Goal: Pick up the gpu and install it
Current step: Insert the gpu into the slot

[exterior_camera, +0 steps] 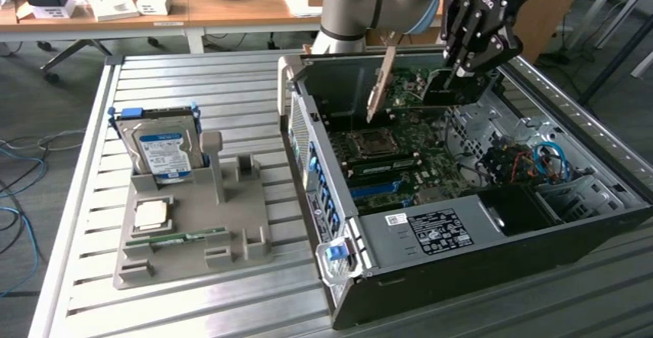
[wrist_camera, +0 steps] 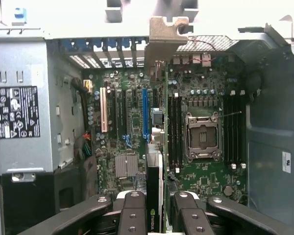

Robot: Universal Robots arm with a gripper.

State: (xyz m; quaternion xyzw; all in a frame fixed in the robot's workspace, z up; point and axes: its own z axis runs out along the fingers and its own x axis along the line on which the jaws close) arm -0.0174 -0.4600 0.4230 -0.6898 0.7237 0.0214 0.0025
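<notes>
The gpu [exterior_camera: 408, 92] is a dark card with a silver bracket [exterior_camera: 381, 84] at one end. It hangs edge-down over the open computer case [exterior_camera: 571, 193], above the green motherboard [exterior_camera: 403, 143]. My gripper [exterior_camera: 451, 86] is shut on the card's end away from the bracket. In the wrist view the gpu [wrist_camera: 156, 161] appears edge-on between my fingers [wrist_camera: 133, 210], with a green logo near them and its bracket [wrist_camera: 162, 36] at the case's rear wall. The card runs just beside the blue slot [wrist_camera: 145, 112]. Whether it touches a slot cannot be told.
A grey holder [exterior_camera: 194, 258] on the slatted table carries a hard drive [exterior_camera: 158, 148], a processor chip [exterior_camera: 151, 214] and a green memory stick [exterior_camera: 186, 238]. Inside the case are the power supply [exterior_camera: 441, 229], the empty processor socket [wrist_camera: 203, 136] and a white slot [wrist_camera: 104, 110].
</notes>
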